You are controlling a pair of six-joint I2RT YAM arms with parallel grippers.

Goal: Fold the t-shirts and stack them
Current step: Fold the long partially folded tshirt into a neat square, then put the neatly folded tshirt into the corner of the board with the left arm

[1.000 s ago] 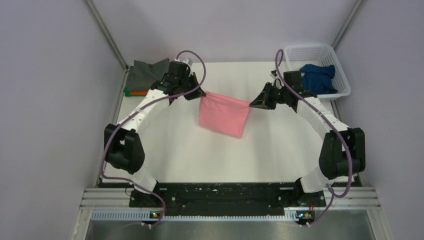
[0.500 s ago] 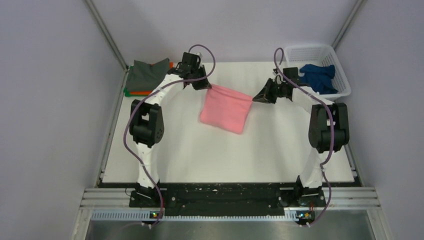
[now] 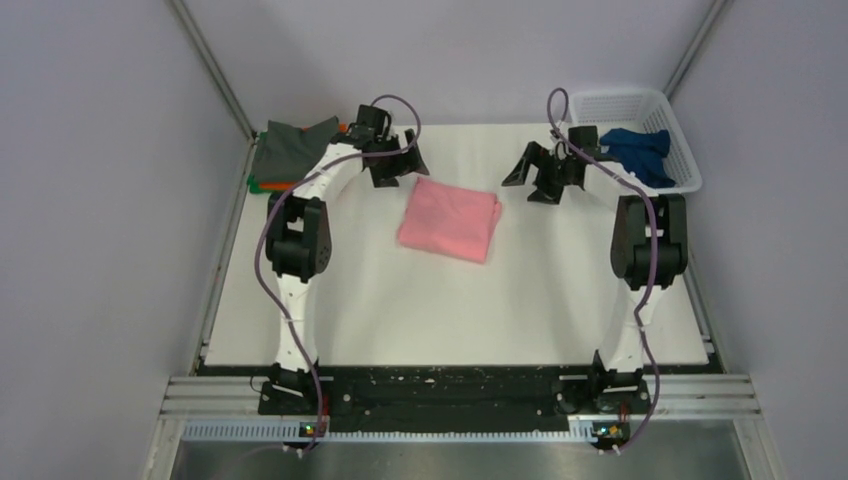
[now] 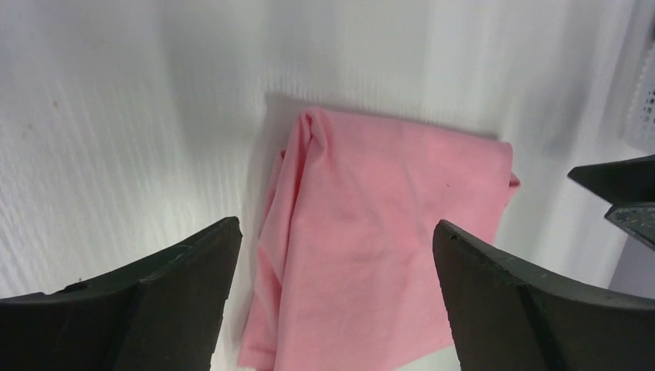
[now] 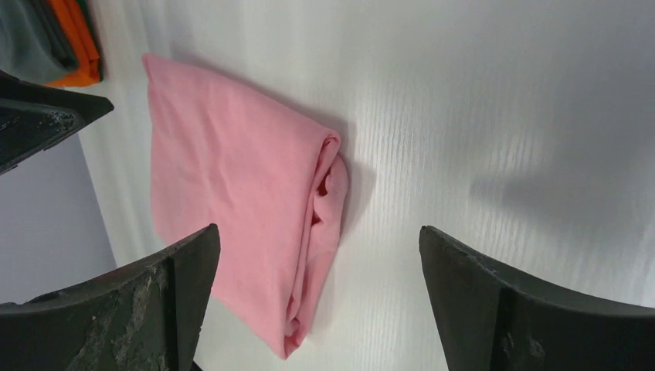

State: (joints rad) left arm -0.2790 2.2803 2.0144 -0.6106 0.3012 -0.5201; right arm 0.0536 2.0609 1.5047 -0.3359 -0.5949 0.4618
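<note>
A light pink t-shirt (image 3: 450, 222) lies folded flat on the white table, apart from both grippers. My left gripper (image 3: 397, 167) hovers open just beyond its far left corner, and the pink cloth (image 4: 378, 255) shows below between the spread fingers. My right gripper (image 3: 535, 178) hangs open past the far right corner, over the shirt's folded edge (image 5: 320, 185). At the far left a dark grey t-shirt (image 3: 292, 148) tops a stack, with orange (image 3: 275, 186) and a thin green edge under it. A navy blue t-shirt (image 3: 633, 152) sits crumpled in the basket.
The white lattice basket (image 3: 620, 100) stands at the far right corner. Grey walls close in the table on the left, right and back. Both arm bases are bolted to the black rail (image 3: 440, 385) at the near edge.
Both grippers have opened and let go of the pink t-shirt's far corners. The shirt has dropped from hanging stretched between them to lying flat, and both grippers have drawn back slightly.
</note>
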